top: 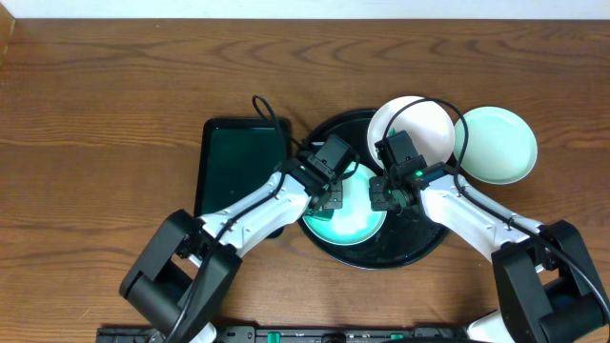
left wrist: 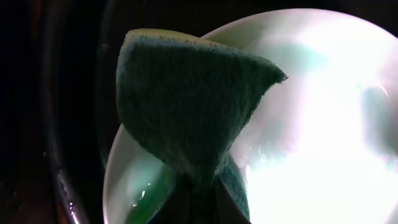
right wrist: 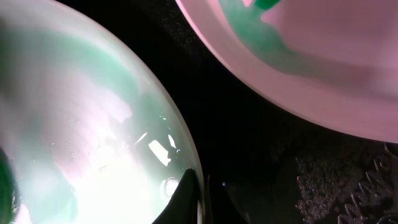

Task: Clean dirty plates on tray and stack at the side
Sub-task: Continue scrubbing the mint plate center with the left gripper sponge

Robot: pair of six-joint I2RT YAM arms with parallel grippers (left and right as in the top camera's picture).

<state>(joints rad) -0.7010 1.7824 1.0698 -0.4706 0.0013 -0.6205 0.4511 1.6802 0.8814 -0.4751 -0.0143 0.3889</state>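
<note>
Glossy black round tray (top: 400,250), surface centre. Smooth mint plate (top: 357,229) at its 9 o'clock. Left gripper (top: 329,200) pinching coarse green sponge (left wrist: 186,106) over it. Right gripper (top: 382,198) nipping that plate's 3 o'clock rim. White plate (top: 424,124) at tray's 1 o'clock.

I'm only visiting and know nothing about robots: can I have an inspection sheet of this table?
Surface: brown wooden table.
Job's things: round glossy black tray holds a pale mint plate; round white plate overlaps its rim; second mint plate lies beside it.
Clutter: dark green rectangular tray.
Grippers: left gripper clamps a green sponge; right gripper pinches the pale mint plate's rim.
Cables: black cables loop above both arms.
Surroundings: nothing seen.
</note>
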